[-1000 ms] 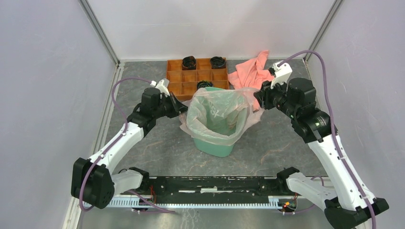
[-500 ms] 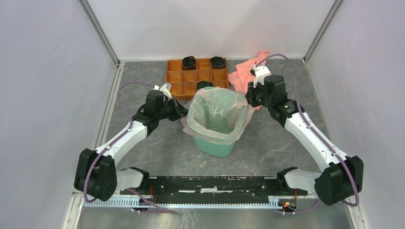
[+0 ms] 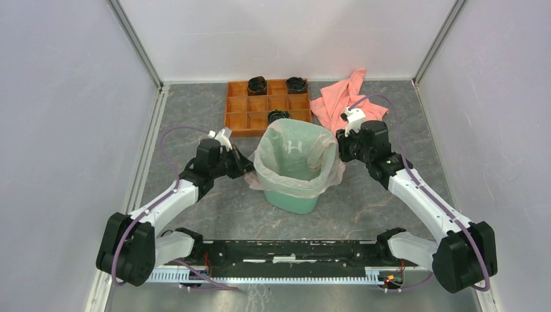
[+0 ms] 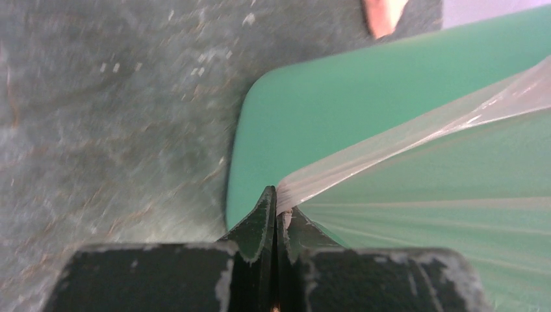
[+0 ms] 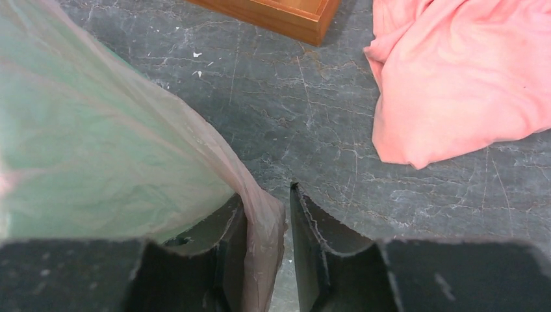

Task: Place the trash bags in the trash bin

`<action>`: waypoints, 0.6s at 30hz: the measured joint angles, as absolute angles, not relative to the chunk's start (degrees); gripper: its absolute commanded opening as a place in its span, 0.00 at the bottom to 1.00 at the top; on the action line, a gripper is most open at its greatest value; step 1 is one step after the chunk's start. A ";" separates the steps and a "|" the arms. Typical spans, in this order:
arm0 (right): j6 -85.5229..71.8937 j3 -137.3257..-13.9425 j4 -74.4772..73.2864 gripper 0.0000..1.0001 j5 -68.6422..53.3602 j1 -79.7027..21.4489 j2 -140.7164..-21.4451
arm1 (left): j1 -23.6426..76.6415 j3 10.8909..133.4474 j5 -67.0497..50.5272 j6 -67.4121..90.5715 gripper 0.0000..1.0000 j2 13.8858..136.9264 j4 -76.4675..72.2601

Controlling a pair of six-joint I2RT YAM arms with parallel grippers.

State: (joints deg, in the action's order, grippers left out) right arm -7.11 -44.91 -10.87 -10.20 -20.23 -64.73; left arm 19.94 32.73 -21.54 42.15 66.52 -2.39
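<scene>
The mint-green trash bin (image 3: 292,198) stands mid-table. The pale pink translucent trash bag (image 3: 295,153) lines it, its edge folded out over the rim. At the bin's left side my left gripper (image 3: 245,166) is shut on the bag's edge. In the left wrist view the film (image 4: 416,130) stretches taut from the closed left gripper (image 4: 276,198) across the green bin wall (image 4: 338,104). My right gripper (image 3: 339,146) is at the bin's right rim. Its jaws (image 5: 266,195) stand open, and the bag's edge (image 5: 263,224) hangs against the left finger, clear of the right one.
An orange compartmented tray (image 3: 260,107) with black cups (image 3: 257,84) sits behind the bin. A salmon-pink towel (image 3: 341,97) lies at the back right, just beyond the right gripper. White walls enclose the grey table on three sides.
The right arm swung in and down to the bin's right rim, drawing the bag edge down. Its jaws now show a gap. The left gripper dropped slightly, still holding the bag.
</scene>
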 measured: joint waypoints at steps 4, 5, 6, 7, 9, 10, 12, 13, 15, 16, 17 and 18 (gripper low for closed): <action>-7.29 -44.91 -10.79 0.36 -10.48 -20.08 -64.73 | 19.94 26.96 -21.67 42.19 0.02 65.41 -1.78; -7.29 -44.84 -10.66 0.36 -10.24 -20.08 -64.73 | 19.94 26.37 -21.87 42.26 0.02 65.08 -1.52; -7.27 -44.47 -9.96 0.36 -9.93 -20.03 -64.71 | 19.94 25.87 -22.24 42.46 0.02 64.53 -0.89; -7.33 -43.72 -9.06 0.35 -9.67 -19.92 -64.66 | 19.94 25.85 -22.55 42.68 0.02 63.83 -0.16; -7.75 -41.04 -6.90 0.34 -9.37 -19.55 -64.66 | 19.94 25.91 -22.68 42.78 0.05 61.39 1.34; -8.14 -39.40 -6.20 0.34 -9.47 -19.38 -64.75 | 19.94 26.13 -22.63 42.81 0.06 59.99 2.24; -9.02 -35.79 -4.91 0.34 -10.11 -19.20 -65.23 | 19.97 27.38 -22.61 42.83 0.07 56.90 4.51; -9.41 -34.11 -4.58 0.34 -10.31 -19.11 -65.56 | 19.94 27.90 -22.59 42.83 0.07 55.57 4.69; -10.04 -31.94 -4.34 0.34 -10.66 -19.09 -65.76 | 19.94 28.08 -22.68 43.27 0.05 54.13 4.05; -10.33 -31.46 -4.34 0.34 -10.79 -19.11 -65.73 | 19.97 27.55 -22.79 43.83 0.04 53.65 3.03; -10.66 -31.44 -4.25 0.35 -10.96 -19.09 -65.71 | 19.97 26.35 -23.00 44.47 0.02 53.56 1.26; -10.76 -31.48 -4.10 0.35 -11.18 -19.09 -65.60 | 19.97 24.58 -23.27 45.39 0.02 53.80 -0.71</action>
State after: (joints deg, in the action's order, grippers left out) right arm -10.76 -31.48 -4.10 -11.18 -19.09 -65.60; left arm 19.97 24.58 -23.27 45.39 53.80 -0.71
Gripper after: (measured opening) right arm 0.344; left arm 0.050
